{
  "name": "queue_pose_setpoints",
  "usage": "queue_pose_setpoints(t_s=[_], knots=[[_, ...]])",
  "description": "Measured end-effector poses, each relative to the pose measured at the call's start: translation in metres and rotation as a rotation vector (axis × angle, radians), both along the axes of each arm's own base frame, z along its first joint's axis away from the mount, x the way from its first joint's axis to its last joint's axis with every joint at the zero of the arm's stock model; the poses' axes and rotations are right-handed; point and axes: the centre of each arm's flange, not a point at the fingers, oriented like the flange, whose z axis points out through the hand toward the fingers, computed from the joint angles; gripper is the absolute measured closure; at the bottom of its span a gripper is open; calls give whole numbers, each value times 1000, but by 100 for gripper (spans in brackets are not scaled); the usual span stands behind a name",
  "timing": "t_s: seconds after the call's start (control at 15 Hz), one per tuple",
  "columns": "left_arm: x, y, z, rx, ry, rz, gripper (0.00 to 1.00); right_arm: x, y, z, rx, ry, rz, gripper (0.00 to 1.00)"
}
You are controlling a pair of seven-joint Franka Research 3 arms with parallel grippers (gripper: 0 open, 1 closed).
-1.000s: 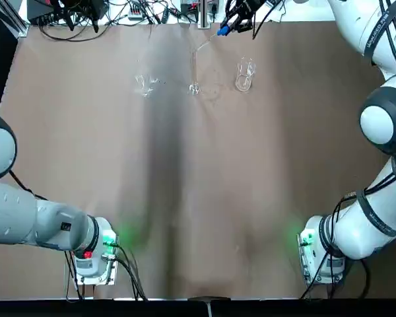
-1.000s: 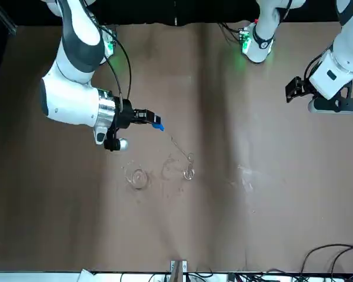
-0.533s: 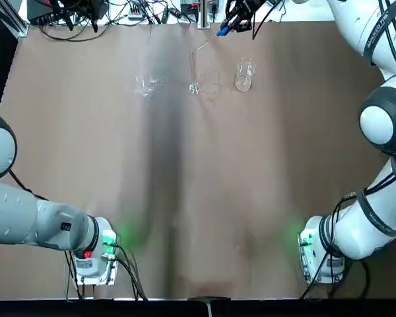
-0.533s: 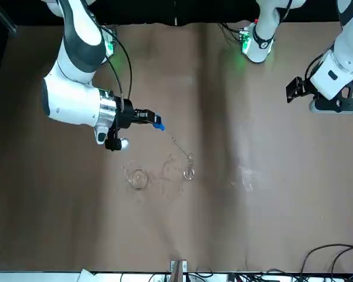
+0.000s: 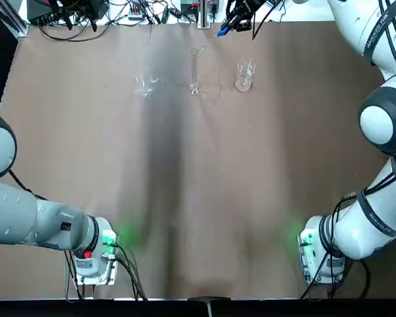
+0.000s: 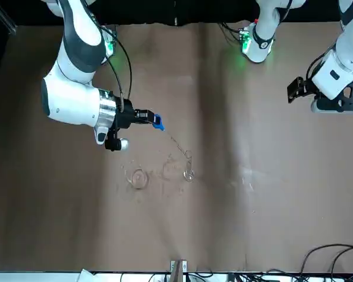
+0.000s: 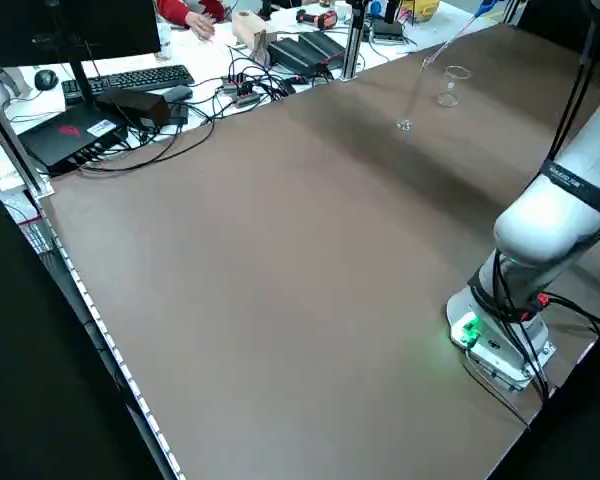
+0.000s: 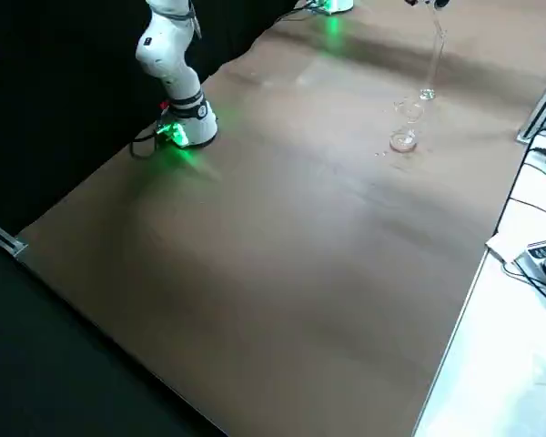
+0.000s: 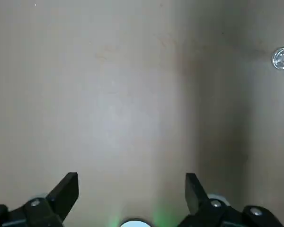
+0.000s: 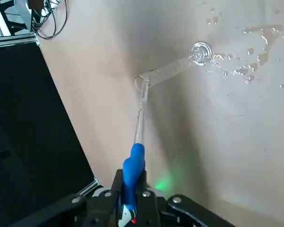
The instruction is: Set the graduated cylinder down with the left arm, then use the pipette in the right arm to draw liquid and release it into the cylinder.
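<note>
The graduated cylinder (image 5: 194, 71) stands upright at the far middle of the table, and the front view shows it as a slim clear tube (image 6: 188, 165). My right gripper (image 6: 146, 117) hovers beside it, shut on the blue bulb of the pipette (image 6: 158, 123). The pipette (image 10: 134, 163) slants down, and its glass tip meets the cylinder's mouth (image 10: 141, 83). Any liquid inside is too faint to see. My left gripper (image 9: 131, 187) is open and holds nothing, high over bare table on the left side (image 6: 296, 90).
A short clear beaker (image 5: 244, 74) stands right of the cylinder, and faint wet marks lie to its left. Droplets (image 10: 248, 45) wet the table by the cylinder's foot. Cables and equipment (image 5: 119, 10) line the far edge.
My right gripper has stayed in place, keeping the pipette's tip to the cylinder's mouth. The left arm has barely moved.
</note>
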Motion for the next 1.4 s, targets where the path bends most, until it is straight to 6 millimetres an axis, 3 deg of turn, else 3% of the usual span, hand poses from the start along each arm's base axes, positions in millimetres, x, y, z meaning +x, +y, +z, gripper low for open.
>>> queue_pose_setpoints(t_s=[1.27, 1.4], knots=[[0, 1, 0, 0, -1, 2, 0, -2, 6, 4, -2, 18, -17, 89], [0, 1, 0, 0, -1, 3, 0, -1, 6, 7, -1, 16, -34, 93]])
